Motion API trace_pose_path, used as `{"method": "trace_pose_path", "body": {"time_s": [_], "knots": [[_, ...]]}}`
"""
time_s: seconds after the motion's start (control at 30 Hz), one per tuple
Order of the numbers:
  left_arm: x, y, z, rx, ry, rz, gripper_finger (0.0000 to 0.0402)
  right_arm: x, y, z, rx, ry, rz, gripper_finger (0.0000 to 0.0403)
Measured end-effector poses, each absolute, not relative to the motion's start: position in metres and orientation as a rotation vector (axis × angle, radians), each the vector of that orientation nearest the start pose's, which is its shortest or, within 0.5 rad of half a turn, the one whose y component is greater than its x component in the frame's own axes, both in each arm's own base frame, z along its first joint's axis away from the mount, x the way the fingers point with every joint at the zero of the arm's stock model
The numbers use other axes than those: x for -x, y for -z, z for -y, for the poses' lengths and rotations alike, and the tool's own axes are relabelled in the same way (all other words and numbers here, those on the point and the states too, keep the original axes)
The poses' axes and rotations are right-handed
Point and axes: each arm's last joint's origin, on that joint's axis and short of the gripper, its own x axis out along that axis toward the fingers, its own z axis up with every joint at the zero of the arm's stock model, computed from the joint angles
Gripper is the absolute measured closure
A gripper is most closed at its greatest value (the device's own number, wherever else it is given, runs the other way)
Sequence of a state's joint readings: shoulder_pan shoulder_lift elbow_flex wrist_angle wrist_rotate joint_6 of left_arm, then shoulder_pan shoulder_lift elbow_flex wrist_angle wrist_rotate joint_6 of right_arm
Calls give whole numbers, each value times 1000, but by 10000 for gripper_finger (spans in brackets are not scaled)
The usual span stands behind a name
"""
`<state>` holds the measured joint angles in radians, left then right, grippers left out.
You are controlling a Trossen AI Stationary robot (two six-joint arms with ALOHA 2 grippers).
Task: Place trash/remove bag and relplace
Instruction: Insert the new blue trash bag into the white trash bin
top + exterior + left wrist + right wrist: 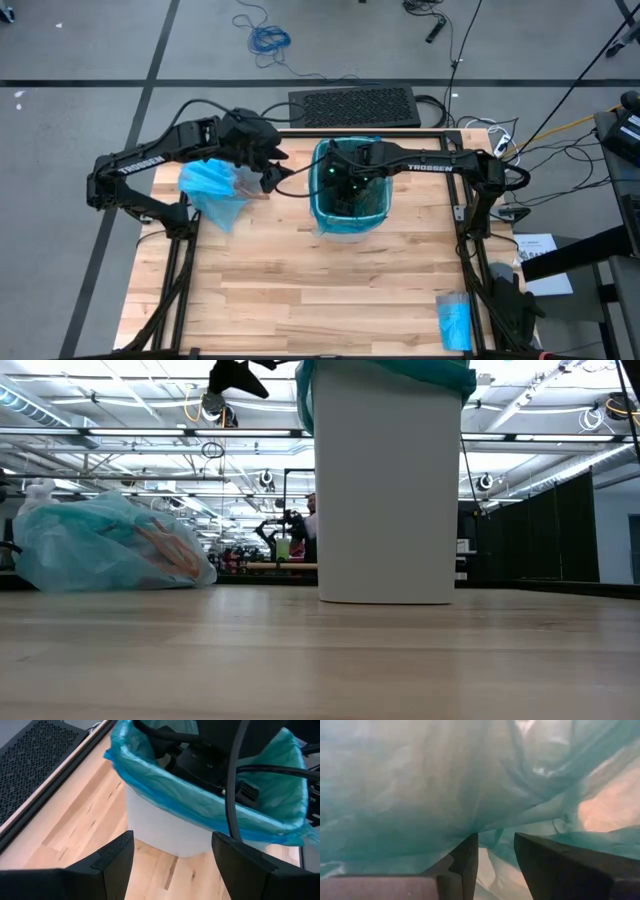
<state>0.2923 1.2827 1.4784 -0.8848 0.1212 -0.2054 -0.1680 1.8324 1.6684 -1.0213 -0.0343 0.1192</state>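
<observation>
Light sky-blue crinkly bag point(212, 186) is lying bunched on the counter point(330, 290), pointing nowhere clear. Left tool point(275, 170) is hanging released beside the bin point(388, 500). Right tool point(495, 865) is sitting inside the teal liner point(322, 190), grip unclear.

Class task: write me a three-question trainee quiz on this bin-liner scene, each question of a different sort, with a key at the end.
1. True or false: the right gripper is down inside the white bin.
2. Multiple choice: where does the filled light-blue bag lie? A) inside the bin; B) on the table under the left arm; C) on the floor.
3. Fill in: the liner now fitted over the bin's rim is the ______ plastic bag.

Key
1. True: the high view shows the right arm reaching into the bin, and its wrist view sees only plastic film around its jaws.
2. B
3. Teal-green. The left gripper, jaws open and empty, hovers beside the bin.
</observation>
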Motion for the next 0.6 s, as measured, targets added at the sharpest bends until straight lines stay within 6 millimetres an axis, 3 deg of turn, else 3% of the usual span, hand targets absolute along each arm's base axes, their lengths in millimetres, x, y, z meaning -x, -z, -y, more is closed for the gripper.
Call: {"method": "trace_pose_path", "body": {"time_s": [0.23, 0.6], "knots": [[-241, -402, -59, 327, -199, -663, 141, -370, -288, 60, -252, 148, -1181, 282], [-243, -402, -49, 347, -189, -666, 141, -370, -288, 62, -227, 230, -1180, 282]]}}
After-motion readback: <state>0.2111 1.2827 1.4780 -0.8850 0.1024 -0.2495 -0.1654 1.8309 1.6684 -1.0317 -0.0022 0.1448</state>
